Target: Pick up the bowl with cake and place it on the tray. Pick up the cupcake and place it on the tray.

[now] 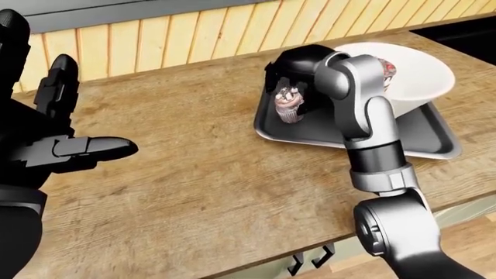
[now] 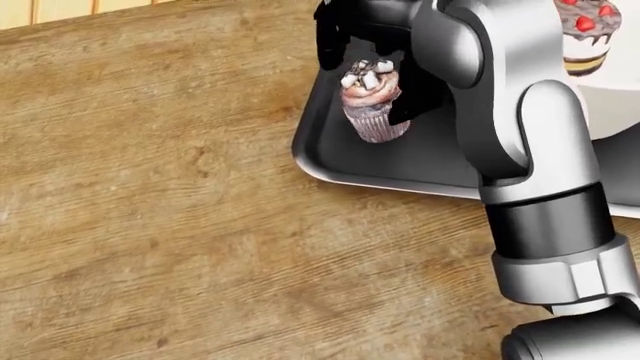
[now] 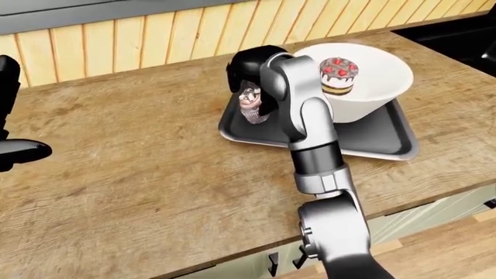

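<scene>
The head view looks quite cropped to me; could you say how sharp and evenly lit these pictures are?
Head view: sharp, flat light, the arm hides much of the tray and crops the cake. Right-eye view: sharp too, soft shadow under the bowl. Left-eye view: the dark left robot hand looms large, no glare.

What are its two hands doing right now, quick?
Right hand: letting go of the cupcake, over the tray.
Left hand: open, holding nothing.

Silver right arm (image 1: pixel 364 110) with black wrist band, black right hand (image 2: pixel 365 22), black left hand (image 1: pixel 54 145)
</scene>
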Available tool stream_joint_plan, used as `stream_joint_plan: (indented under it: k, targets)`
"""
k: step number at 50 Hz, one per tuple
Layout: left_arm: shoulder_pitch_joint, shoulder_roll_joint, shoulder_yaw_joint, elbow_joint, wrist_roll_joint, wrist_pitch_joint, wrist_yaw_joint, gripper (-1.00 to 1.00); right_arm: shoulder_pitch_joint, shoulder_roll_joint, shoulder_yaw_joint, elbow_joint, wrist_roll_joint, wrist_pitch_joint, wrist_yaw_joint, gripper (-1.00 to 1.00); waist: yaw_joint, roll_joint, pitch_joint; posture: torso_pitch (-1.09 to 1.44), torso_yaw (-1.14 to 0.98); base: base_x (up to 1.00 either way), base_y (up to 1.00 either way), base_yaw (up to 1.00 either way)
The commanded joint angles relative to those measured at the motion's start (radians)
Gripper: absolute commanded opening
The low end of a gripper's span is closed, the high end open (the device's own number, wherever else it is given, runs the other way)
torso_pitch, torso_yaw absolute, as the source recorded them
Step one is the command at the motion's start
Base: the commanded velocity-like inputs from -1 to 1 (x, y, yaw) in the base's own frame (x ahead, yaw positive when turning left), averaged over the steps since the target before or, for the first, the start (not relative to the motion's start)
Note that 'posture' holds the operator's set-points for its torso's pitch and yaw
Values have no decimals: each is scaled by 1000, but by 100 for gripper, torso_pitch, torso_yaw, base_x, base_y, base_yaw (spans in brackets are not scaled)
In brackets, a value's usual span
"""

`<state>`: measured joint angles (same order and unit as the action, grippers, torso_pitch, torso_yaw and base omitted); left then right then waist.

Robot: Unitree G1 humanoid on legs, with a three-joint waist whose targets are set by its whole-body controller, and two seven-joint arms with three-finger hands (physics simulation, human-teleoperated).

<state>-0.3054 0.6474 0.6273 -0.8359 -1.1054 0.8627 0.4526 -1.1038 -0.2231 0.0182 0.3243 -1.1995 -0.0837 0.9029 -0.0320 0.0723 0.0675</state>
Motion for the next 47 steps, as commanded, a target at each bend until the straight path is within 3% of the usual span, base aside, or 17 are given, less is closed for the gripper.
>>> stream_joint_plan:
  k: [1, 4, 14, 24, 37, 47]
  targets:
    - [-16, 19, 18, -11, 2, -31, 0, 100, -40, -8, -14, -39, 3, 0, -20, 24, 0, 3, -27, 0, 0, 0, 0, 0]
    - [-14, 21, 18, -11, 2, -33, 1, 100, -41, -10, -15, -48, 4, 2, -12, 37, 0, 3, -27, 0, 0, 0, 0, 0]
    - [-11, 15, 12, -6, 18, -40, -11, 100, -86, -29, -29, -78, 24, 18, 34, 29, 0, 3, -27, 0, 0, 0, 0, 0]
    - [-20, 36, 27, -22, -33, -26, 28, 100, -139, -47, -47, -244, 78, 98, 162, 28, -1, 2, -21, 0, 0, 0, 0, 0]
    - [-30, 52, 16, -25, -52, -32, 52, 100, -120, -63, -66, -532, 107, 222, 316, 20, -2, 2, -16, 0, 0, 0, 0, 0]
    - [-52, 92, 11, -29, -111, -34, 105, 100, -106, -104, -78, -599, 130, 263, 338, 23, -5, 3, -13, 0, 0, 0, 0, 0]
